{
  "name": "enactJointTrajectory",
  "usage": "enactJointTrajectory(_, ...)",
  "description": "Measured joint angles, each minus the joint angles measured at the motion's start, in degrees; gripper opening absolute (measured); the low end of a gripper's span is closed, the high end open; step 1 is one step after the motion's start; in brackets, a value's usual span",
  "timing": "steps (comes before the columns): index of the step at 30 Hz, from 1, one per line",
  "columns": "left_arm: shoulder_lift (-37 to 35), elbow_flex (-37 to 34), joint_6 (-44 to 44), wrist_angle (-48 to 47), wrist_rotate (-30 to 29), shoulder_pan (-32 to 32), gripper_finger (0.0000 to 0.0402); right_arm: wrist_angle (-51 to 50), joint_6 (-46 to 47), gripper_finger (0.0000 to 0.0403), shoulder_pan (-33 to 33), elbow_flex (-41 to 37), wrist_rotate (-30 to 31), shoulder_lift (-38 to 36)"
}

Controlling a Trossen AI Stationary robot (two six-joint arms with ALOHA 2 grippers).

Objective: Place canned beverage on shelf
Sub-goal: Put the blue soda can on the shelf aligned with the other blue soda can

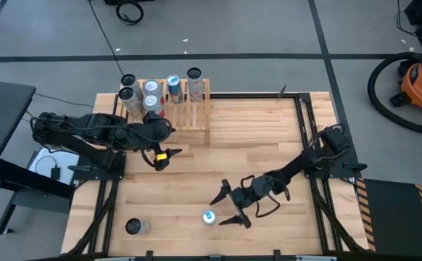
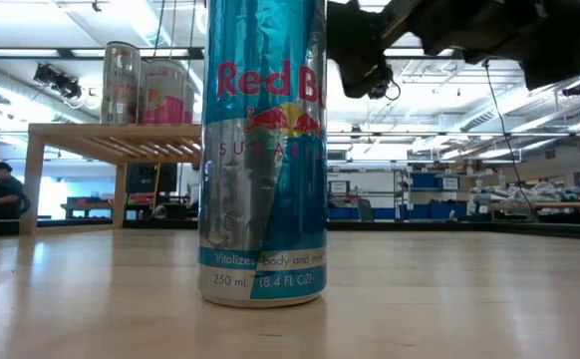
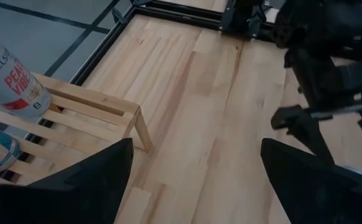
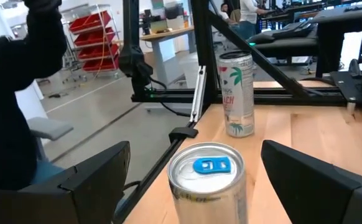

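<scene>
A blue-and-silver can (image 1: 209, 217) stands upright on the pale plank bench (image 1: 218, 156), just ahead of the spread fingers of the open right hand (image 1: 228, 206). Mid-bench, the left hand (image 1: 162, 157) hovers open and empty. At the far edge, the slatted shelf (image 1: 189, 112) carries several cans. Beyond lies grey floor.

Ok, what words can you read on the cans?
"Red B", "250 mL", "8.4 FL OZ": blue and silver can standing on the table.
"CELS", "PEA", "VIBE": white can on the shelf.
Pink cans on the shelf, and the far can: too blurred to read.
</scene>
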Motion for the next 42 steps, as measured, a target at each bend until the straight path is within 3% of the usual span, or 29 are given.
enactJointTrajectory(9,0.0,0.0,-1.6,-0.5,0.7,-0.2,0.036,-0.7,0.1,0.0373,0.0,5.3,1.2,7.9)
enactJointTrajectory(16,0.0,0.0,-1.5,-0.4,1.8,-1.4,0.036,-0.7,0.1,0.037,0.4,6.2,1.7,9.2)
enactJointTrajectory(27,0.0,0.0,-3.0,0.2,1.1,-1.3,0.036,-1.3,-0.1,0.0308,0.6,6.6,1.9,9.1)
enactJointTrajectory(42,0.0,0.0,-2.6,0.1,1.0,-1.3,0.036,-1.6,-0.9,0.0258,0.1,6.8,4.3,9.1)
